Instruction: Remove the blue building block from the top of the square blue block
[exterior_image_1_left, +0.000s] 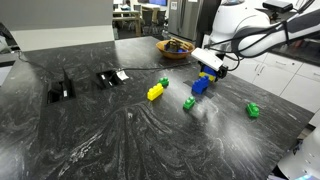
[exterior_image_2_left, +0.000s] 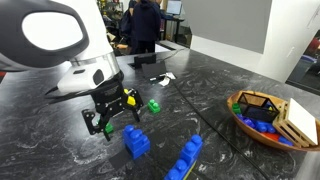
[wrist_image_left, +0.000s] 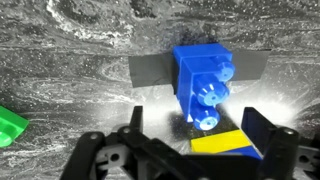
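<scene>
Gripper (wrist_image_left: 192, 128) jaws spread wide, empty, hovering over the blue building block (wrist_image_left: 207, 95).

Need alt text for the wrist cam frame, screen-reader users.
A bright-blue studded brick stack sits centre frame on a dark marbled countertop, with the open gripper reaching in from the bottom edge, one finger either side. A blue-and-yellow piece lies low between the fingers, and a green brick pokes in at the left edge.
</scene>
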